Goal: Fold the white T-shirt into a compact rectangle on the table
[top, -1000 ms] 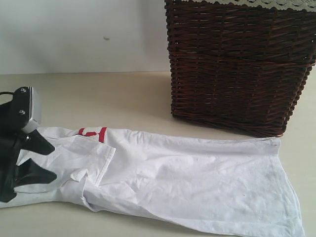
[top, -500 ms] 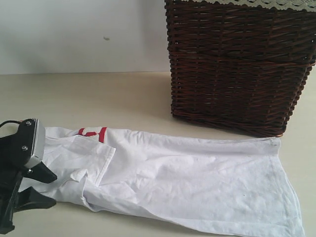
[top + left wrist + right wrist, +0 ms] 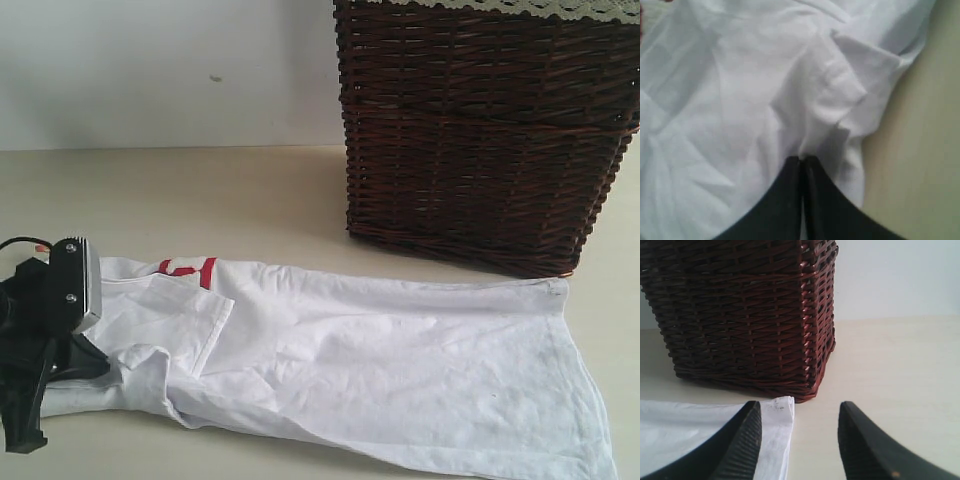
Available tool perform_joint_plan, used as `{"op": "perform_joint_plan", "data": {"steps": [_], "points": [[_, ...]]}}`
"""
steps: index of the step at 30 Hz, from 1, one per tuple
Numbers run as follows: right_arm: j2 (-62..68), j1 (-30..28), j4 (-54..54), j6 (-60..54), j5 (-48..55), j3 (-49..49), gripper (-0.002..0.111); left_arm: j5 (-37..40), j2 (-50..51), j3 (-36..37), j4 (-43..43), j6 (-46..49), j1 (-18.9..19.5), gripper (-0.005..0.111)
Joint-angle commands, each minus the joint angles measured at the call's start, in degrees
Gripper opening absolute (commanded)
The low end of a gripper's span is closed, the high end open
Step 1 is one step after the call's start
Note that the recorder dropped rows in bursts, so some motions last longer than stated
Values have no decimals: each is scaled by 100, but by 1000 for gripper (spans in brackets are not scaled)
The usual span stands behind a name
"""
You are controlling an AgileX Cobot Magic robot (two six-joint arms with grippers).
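Pale beige wood-look table (image 3: 200, 190): flat, bare beyond left claw (image 3: 801, 162). Carries white T-shirt (image 3: 400, 370), spread flat, bunched sleeve end at left claw, body running away from it to hem corner at right claw (image 3: 799, 410). Also carries dark wicker basket (image 3: 480, 130), upright, well apart from left claw, straight ahead of right claw, just beside hem corner. Shows bare tabletop beside right claw, opposite shirt.

The white T-shirt (image 3: 380, 370) lies spread on the table (image 3: 230, 200), stretching from eight o'clock to five o'clock. At eight o'clock the left gripper (image 3: 92, 366) pinches its bunched edge, jaws together. A dark wicker basket (image 3: 480, 140) stands at one o'clock, close behind the shirt.
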Motion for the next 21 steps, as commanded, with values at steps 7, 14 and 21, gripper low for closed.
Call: {"op": "perform_joint_plan", "data": {"steps": [7,14,21], "points": [[-33,-32,-17,3,-72,26,47,564,4,-831,-43,11,-44,0],[-33,-32,-17,3,-72,26,47,848,282,-1291,-297,11,-44,0],[-33,-32,-17,3,-72,26,47,319,645,-1855,-159,11,-44,0]]}}
